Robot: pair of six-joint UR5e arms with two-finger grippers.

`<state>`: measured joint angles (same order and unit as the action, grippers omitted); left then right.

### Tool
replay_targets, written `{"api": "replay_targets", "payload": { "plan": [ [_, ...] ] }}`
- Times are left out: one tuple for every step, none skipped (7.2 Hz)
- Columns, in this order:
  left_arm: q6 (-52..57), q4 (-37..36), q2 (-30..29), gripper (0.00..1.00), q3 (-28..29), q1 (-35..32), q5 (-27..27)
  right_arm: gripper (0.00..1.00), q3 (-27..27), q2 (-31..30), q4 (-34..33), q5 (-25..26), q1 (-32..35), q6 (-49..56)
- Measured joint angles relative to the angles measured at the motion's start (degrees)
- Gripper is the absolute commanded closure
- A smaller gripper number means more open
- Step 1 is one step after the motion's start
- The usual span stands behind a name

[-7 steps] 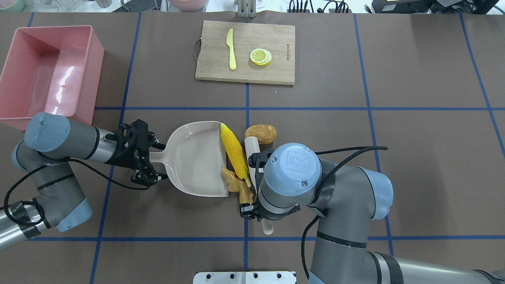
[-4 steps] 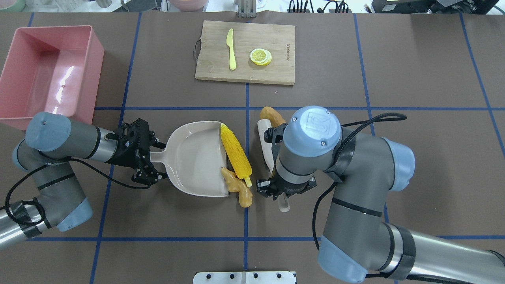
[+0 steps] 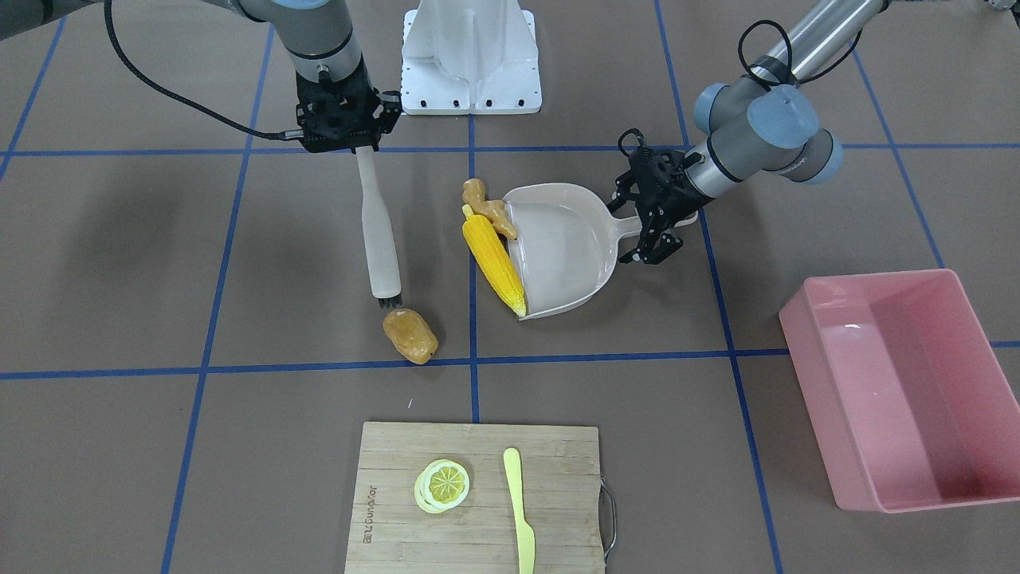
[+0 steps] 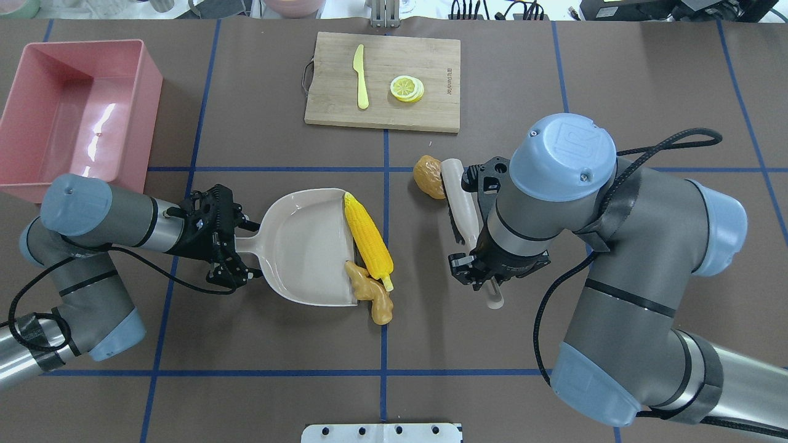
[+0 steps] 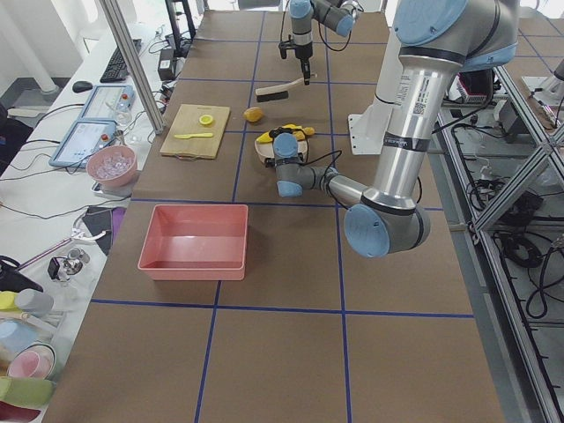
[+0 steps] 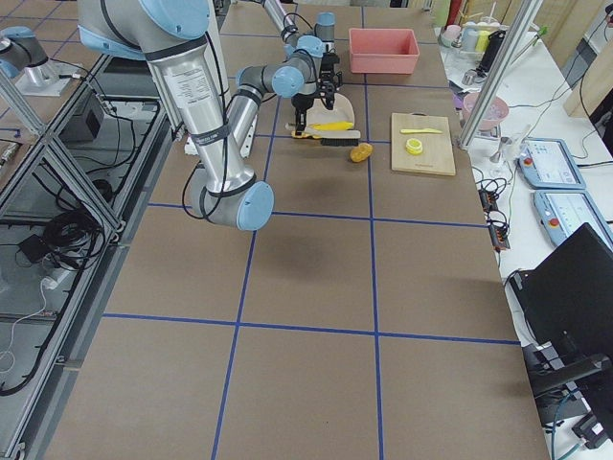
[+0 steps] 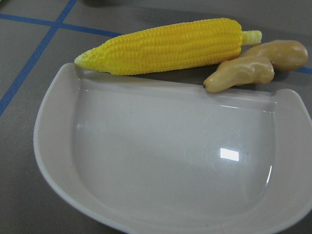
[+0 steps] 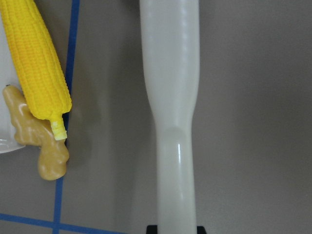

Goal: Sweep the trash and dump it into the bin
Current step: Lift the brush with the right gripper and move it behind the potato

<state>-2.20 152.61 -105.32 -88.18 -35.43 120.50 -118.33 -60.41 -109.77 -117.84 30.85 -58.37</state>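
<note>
The yellow corn cob point(image 4: 367, 240) lies along the open lip of the beige dustpan point(image 4: 301, 246). The tan ginger root point(image 4: 371, 297) touches the lip's near corner. Both also show in the left wrist view, corn point(image 7: 165, 46) and ginger point(image 7: 253, 66). My left gripper point(image 4: 237, 246) is open around the dustpan's handle. The brown potato point(image 4: 429, 176) lies apart, to the right of the pan, at the bristle end of a white brush point(image 4: 462, 206). My right gripper point(image 4: 486, 274) is shut on the brush handle point(image 8: 170, 97). The pink bin point(image 4: 74, 123) stands empty at the far left.
A wooden cutting board point(image 4: 431, 61) at the far middle carries a yellow knife point(image 4: 361, 77) and lemon slices point(image 4: 407, 88). Blue tape lines cross the brown table. A white mounting plate point(image 4: 381, 432) sits at the near edge.
My right arm has swung the brush rightward and away from the corn and ginger. The potato has shifted farther back and right. The left gripper, dustpan, corn and ginger have stayed put.
</note>
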Motion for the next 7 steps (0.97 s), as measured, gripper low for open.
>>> {"api": "replay_targets", "payload": {
  "plan": [
    [0.0, -1.0, 0.1, 0.03, -0.8, 0.0, 0.0, 1.0, 0.9, -0.4, -0.1, 0.3, 0.8, 2.8],
    [0.1, -1.8, 0.1, 0.03, -1.5, 0.0, -0.1, 1.0, 3.0, -0.4, 0.1, 0.7, 1.8, 7.0],
    [0.1, -2.2, 0.2, 0.03, -1.7, 0.1, -0.3, 1.0, 5.3, -0.4, 0.4, 1.0, 3.2, 11.9],
    [0.1, -2.4, 0.2, 0.03, -1.8, 0.3, -0.5, 1.0, 6.9, -0.5, 0.6, 1.3, 4.1, 15.4],
    [0.1, -2.5, 0.3, 0.03, -1.7, 0.4, -0.7, 1.0, 8.6, -0.7, 2.0, 1.8, 4.1, 16.8],
    [0.1, -2.7, 0.3, 0.03, -1.6, 0.4, -0.9, 1.0, 10.7, -0.7, 4.9, 2.5, 3.7, 17.2],
    [0.1, -3.1, 0.3, 0.03, -1.6, 0.5, -1.0, 1.0, 13.1, -0.5, 7.7, 3.0, 3.2, 17.1]
  ]
}}
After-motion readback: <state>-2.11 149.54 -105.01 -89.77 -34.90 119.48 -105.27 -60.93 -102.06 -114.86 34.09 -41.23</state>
